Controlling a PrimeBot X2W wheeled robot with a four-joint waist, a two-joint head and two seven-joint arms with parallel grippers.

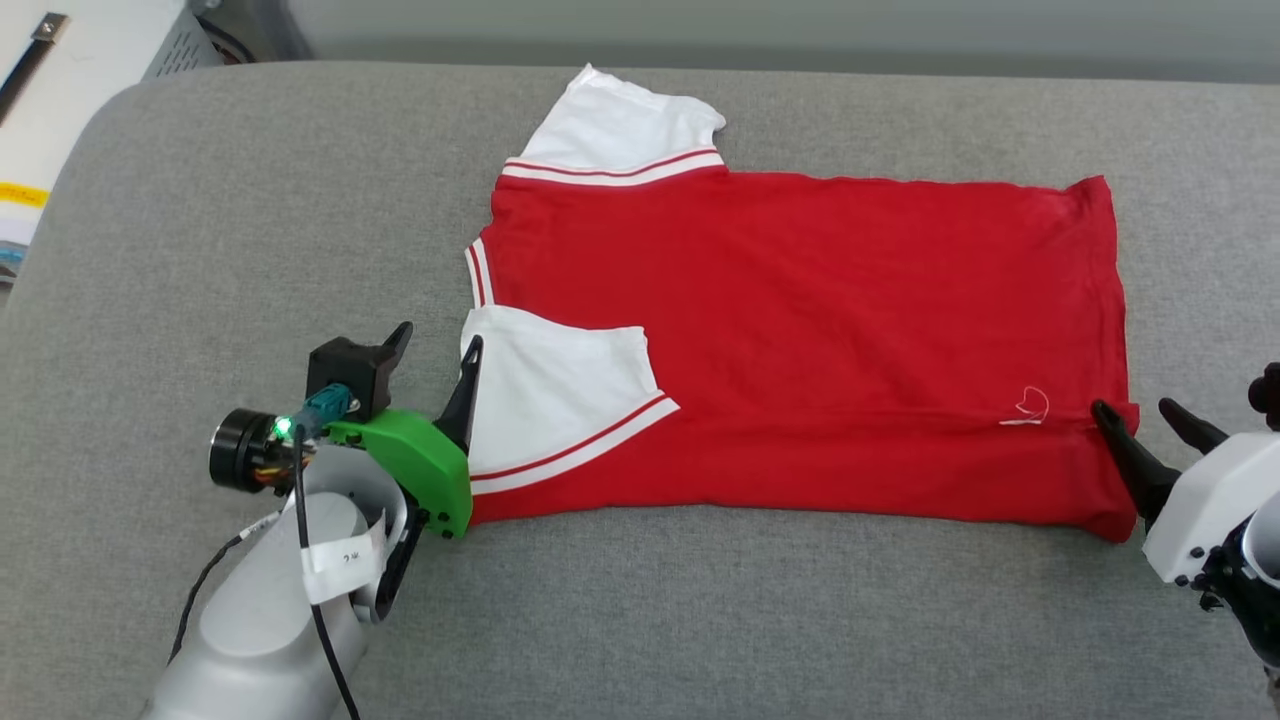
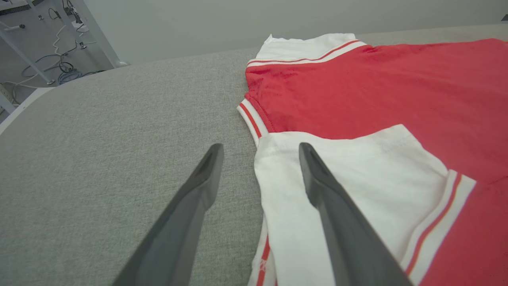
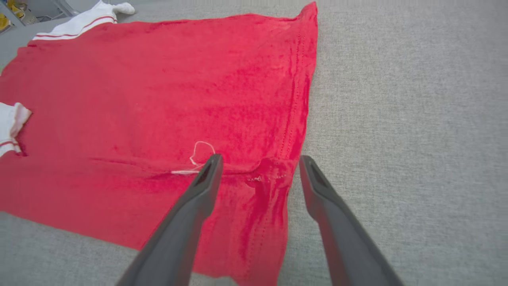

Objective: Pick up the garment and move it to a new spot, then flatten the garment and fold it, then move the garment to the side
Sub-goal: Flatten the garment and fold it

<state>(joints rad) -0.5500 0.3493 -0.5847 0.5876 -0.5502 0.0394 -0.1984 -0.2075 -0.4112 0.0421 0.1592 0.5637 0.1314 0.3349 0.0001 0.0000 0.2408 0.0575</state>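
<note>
red jersey t-shirt [image 1: 800, 300] lies back-up across the bench [image 1: 250, 200], 6 o'clock edge folded over. left tool [image 1: 440, 337] at 8 o'clock and right tool [image 1: 1131, 404] at 4 o'clock stand spread, straddling its edges. a snagged fingertip could drag that fold open.

The head camera is looking down from over the near edge of the grey fabric surface [image 1: 700, 620], taking in the whole garment [image 1: 800, 330]. The left wrist camera is sitting low and close at its collar end, facing the far edge. The right wrist camera is hovering close over the hem. Both wrist views are catching the far white sleeve [image 2: 305, 47].
</note>
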